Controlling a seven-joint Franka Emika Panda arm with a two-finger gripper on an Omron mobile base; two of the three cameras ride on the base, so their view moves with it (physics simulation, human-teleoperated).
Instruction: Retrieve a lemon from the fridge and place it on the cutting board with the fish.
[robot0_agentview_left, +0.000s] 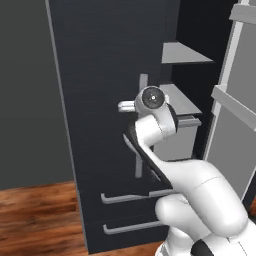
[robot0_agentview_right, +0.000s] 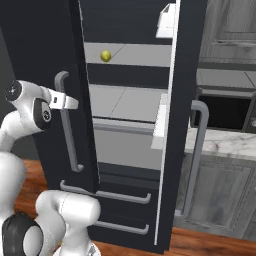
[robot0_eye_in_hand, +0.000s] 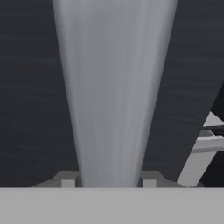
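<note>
The fridge (robot0_agentview_right: 45, 45) is tall and black, and its right door (robot0_agentview_right: 170, 150) stands swung open. The lemon (robot0_agentview_right: 105, 56), small and yellow, rests on an upper pale grey shelf (robot0_agentview_right: 135, 55) inside. My gripper (robot0_agentview_right: 67, 102) is at the left door's long grey bar handle (robot0_agentview_right: 70, 145), about a third of the way down it. In the hand view that handle (robot0_eye_in_hand: 113, 87) runs up between my fingertips (robot0_eye_in_hand: 68, 180), which press against its sides, so the gripper (robot0_eye_in_hand: 109, 181) is shut on it. My wrist (robot0_agentview_left: 151, 98) sits in front of the handle (robot0_agentview_left: 140, 160). The cutting board and fish are out of view.
Two drawers with grey handles (robot0_agentview_right: 107, 195) lie under the fridge doors. The open right door carries its own bar handle (robot0_agentview_right: 197, 150) and inner bins (robot0_agentview_right: 161, 122). A white marbled counter (robot0_agentview_right: 225, 142) and grey wood-grain cupboards (robot0_agentview_right: 230, 25) are to the right. The floor (robot0_agentview_left: 35, 215) is wooden.
</note>
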